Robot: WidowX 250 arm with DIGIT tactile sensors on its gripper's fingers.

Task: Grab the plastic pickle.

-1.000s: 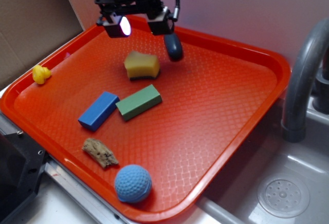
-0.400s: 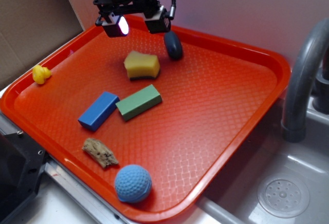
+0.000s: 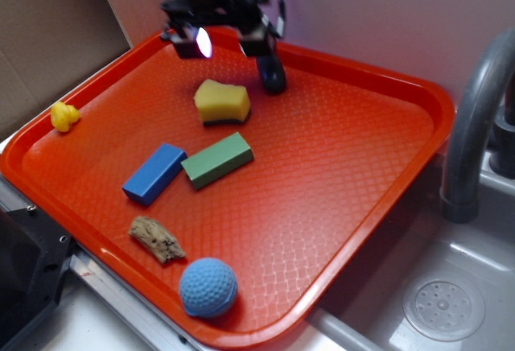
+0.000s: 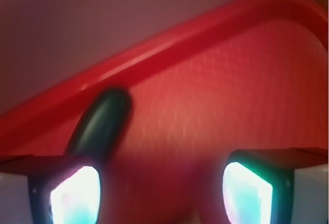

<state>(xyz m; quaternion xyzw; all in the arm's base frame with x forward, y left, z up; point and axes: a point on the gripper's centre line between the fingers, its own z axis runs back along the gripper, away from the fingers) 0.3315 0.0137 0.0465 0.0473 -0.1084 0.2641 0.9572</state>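
— Where's the plastic pickle (image 3: 273, 75) sitting?

— At the far side of the red tray (image 3: 378, 198), close to the back rim. It's the dark, rounded capsule just beyond and to the right of the yellow sponge (image 3: 221, 102), apart from it.

— And the end effector (image 3: 231, 39)?

— Hanging over the back of the tray, blurred in the outside view. Its fingers are spread wide apart with nothing between them. One finger (image 3: 257, 43) is right above the pickle, and I can't tell whether it touches it. The other carries a bright glowing pad.

— What does the wrist camera give you?

— The pickle (image 4: 103, 123) rises from behind the left finger (image 4: 67, 193), lying slantwise toward the tray rim (image 4: 154, 54). The right finger (image 4: 257, 188) stands well off to the other side, with bare red tray between the two. The view is soft, so fine detail is lost.

— Anything else on the tray?

— A blue block (image 3: 154, 173) and a green block (image 3: 217, 159) near the middle, almost touching at their ends. A rough brown chunk (image 3: 157, 239) and a blue dimpled ball (image 3: 208, 287) lie by the near edge. A small yellow duck (image 3: 63, 115) sits at the left rim. A grey faucet (image 3: 475, 117) stands to the right over a sink (image 3: 434, 303).
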